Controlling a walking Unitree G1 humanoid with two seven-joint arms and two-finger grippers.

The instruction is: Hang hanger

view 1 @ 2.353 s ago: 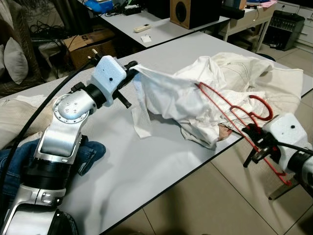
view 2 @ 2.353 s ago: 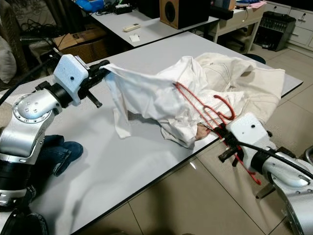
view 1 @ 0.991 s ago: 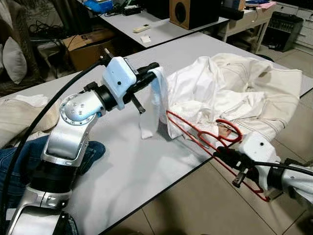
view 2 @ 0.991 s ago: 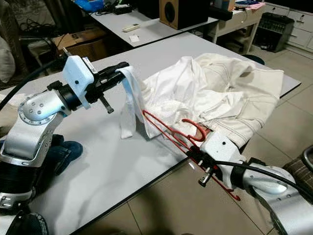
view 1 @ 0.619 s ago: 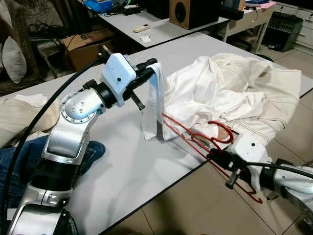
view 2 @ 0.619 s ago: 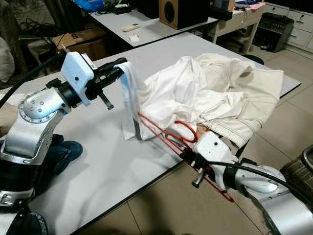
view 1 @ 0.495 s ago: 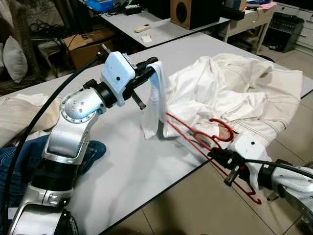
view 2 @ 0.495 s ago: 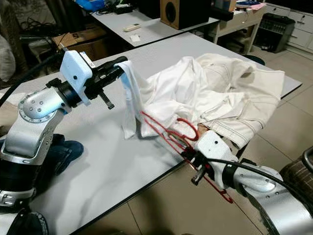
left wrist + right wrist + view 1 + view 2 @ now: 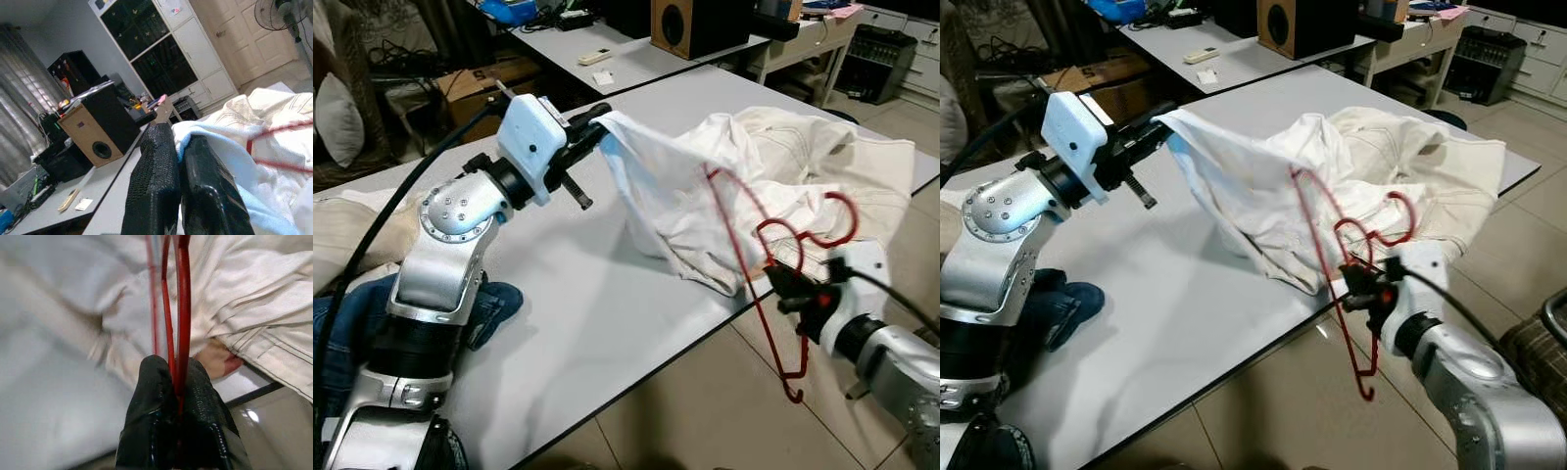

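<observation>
Left eye view, near to far. Two silver arms, one gripper each.

Right gripper [image 9: 795, 286]: off the near edge of the table [image 9: 558, 323], over tiled floor [image 9: 705, 411]; fingers pressed together on wire, confirmed in right wrist view, pads [image 9: 156, 396] clamped on red strands.

Red wire hanger [image 9: 759, 245]: one. Held tilted, nearly upright, upper part with hook against the garment, lower loop hanging below table level over the floor.

White garment [image 9: 773, 186]: one, crumpled, spread over the right end of the table, a fold draped over the near edge beside the right gripper. One corner lifted and stretched toward the left gripper.

Left gripper [image 9: 590, 122]: raised above mid-table, fingers closed on that lifted corner; in left wrist view, fingertips [image 9: 156, 147] pinching pale cloth.

Blue jeans [image 9: 372, 313]: one heap, left end of table, beside the left arm's base. Beige cloth [image 9: 342, 235]: one, left far corner.

Beyond: second table [image 9: 636, 49] carrying one wooden speaker [image 9: 680, 22], one remote [image 9: 595, 56], one paper slip. Cardboard box [image 9: 484, 83] on the floor between tables.
</observation>
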